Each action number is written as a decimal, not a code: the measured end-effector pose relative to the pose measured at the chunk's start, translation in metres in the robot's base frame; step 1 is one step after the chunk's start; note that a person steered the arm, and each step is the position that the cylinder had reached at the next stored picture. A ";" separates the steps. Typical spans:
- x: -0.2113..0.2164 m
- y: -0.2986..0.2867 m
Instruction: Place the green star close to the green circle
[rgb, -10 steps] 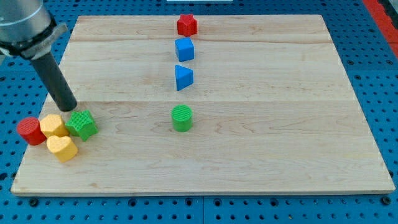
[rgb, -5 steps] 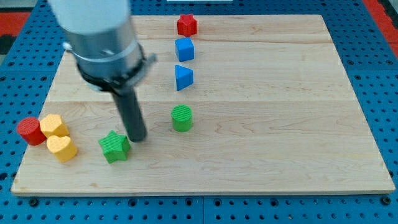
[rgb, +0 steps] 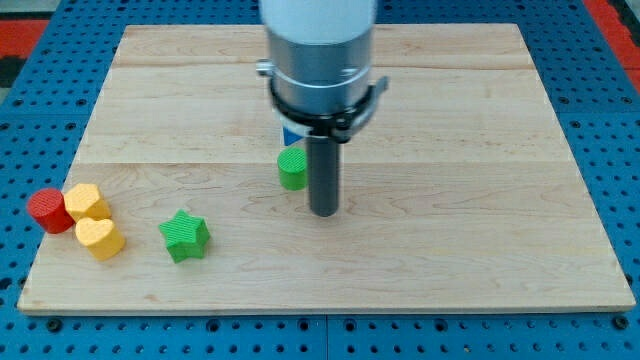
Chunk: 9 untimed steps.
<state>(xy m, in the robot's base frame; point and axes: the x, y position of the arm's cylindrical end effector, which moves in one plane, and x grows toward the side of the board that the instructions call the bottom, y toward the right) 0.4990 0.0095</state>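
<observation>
Two green blocks on the wooden board (rgb: 480, 250), well apart. Green star (rgb: 184, 236) low toward the view's left; green circle (rgb: 292, 168) near the middle, just left of the rod. My tip (rgb: 323, 213) down on the board just beside the green circle, at its lower right, well to the view's right of the green star, touching neither as far as could be told. No pincer fitted, only the bare rod, nothing held. Red cylinder (rgb: 45, 210), yellow block (rgb: 87, 202) and yellow heart (rgb: 99, 238) clustered at the left edge. Sliver of a blue block (rgb: 290, 135) behind the arm.
</observation>
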 end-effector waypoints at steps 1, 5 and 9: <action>-0.025 0.000; 0.091 -0.074; 0.040 -0.158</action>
<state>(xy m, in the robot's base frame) 0.5393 -0.1482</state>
